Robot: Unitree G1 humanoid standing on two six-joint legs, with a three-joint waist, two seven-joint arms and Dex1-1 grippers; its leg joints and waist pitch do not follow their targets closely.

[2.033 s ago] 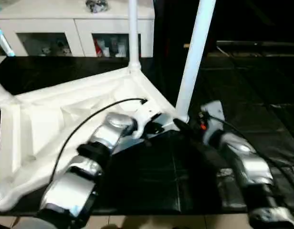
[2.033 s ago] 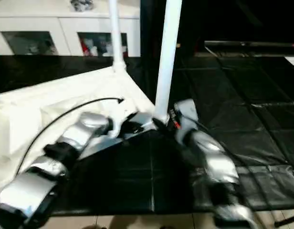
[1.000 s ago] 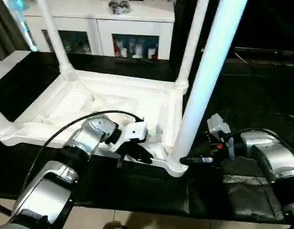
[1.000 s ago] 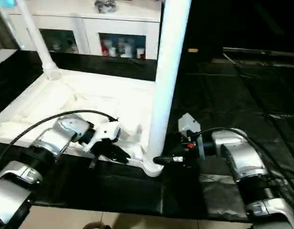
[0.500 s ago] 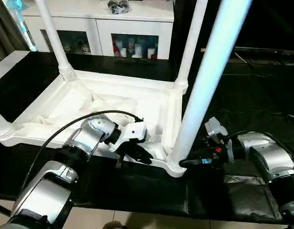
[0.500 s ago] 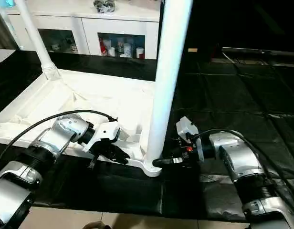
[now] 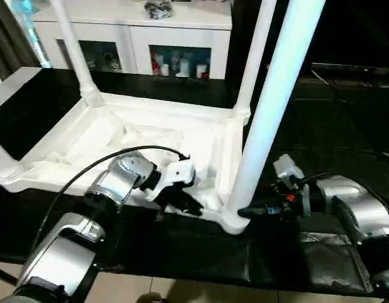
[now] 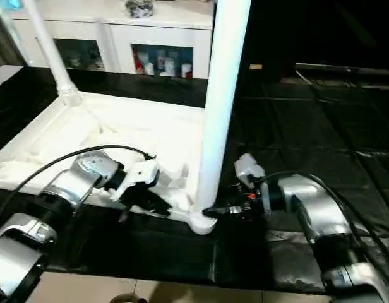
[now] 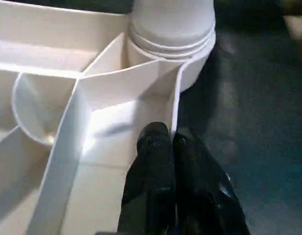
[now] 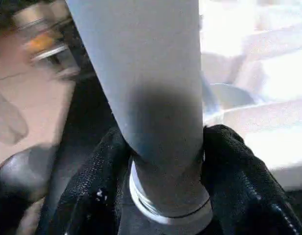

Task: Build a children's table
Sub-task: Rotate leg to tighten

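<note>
Since a second back, your right gripper point(image 10: 165, 161) narrowed onto the near leg point(image 7: 270, 107) just above its socket; the right wrist view showed the fingers point(image 10: 239, 166) clasping it. Left gripper point(image 9: 165, 147) was clenched with the tabletop rim between the fingers. Tabletop lay underside up on the black surface point(image 7: 321, 126), legs standing. Step looked like seating that leg; next probably needs twisting or pushing it down. Left wrist view showed the ribs and socket collar; head views showed the other legs.

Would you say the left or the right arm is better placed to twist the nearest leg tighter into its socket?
Right, probably: the right gripper already straddles the nearest leg at its base, while the left gripper is pinched shut on the tabletop rim.
</note>
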